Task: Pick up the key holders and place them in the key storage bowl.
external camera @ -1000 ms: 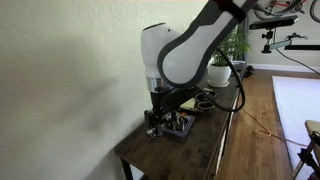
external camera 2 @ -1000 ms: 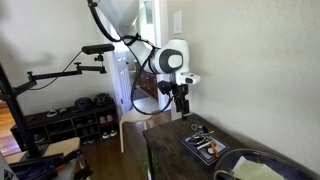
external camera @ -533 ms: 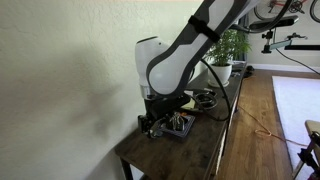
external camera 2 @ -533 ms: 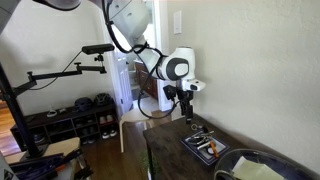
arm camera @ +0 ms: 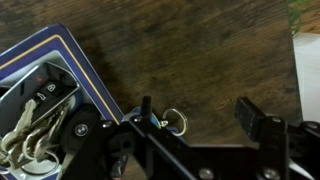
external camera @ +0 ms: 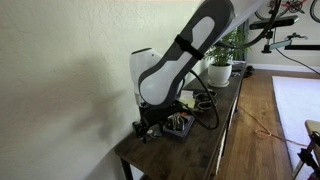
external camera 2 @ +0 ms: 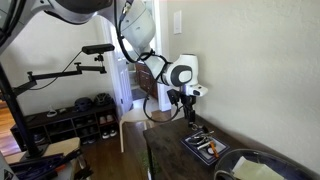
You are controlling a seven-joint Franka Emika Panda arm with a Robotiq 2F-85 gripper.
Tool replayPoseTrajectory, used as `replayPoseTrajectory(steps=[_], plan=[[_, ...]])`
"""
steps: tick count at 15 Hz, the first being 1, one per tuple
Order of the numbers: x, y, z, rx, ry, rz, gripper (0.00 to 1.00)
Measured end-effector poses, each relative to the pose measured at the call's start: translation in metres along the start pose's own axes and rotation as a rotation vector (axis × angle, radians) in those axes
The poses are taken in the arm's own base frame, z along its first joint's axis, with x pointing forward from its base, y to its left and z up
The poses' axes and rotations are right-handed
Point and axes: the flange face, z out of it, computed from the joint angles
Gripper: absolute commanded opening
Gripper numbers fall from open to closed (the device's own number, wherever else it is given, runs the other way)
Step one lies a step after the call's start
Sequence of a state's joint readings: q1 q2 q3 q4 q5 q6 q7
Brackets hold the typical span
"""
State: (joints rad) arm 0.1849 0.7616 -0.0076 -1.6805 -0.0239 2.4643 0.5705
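Small silvery key holder (arm camera: 175,120) lies flat on the dark wooden counter (arm camera: 200,50) just beside the key bowl (arm camera: 82,60), between the wide-open jaws of the pincer (arm camera: 195,112); likely light, stiff, thin, slippery metal, best pinched low across its ring.

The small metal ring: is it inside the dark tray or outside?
Outside. In the wrist view the ring lies on the wooden table beside the tray, within the open gripper.

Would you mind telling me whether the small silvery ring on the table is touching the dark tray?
Apart. The wrist view shows the ring lying on bare wood beyond the corner of the tray.
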Motion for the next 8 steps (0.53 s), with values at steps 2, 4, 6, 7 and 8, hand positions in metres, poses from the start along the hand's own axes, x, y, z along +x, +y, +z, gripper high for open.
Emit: replayPoseTrajectory(steps=[2,4,6,7,8], plan=[[0.004,-0.002,0.004,0.001,0.004,0.000,0.86],[0.008,-0.004,0.007,0.002,0.009,0.000,0.86],[0.012,-0.005,0.010,0.000,0.015,-0.001,0.74],[0.014,-0.005,0.011,-0.003,0.018,-0.001,0.59],[0.015,-0.004,0.013,-0.005,0.019,-0.001,0.53]])
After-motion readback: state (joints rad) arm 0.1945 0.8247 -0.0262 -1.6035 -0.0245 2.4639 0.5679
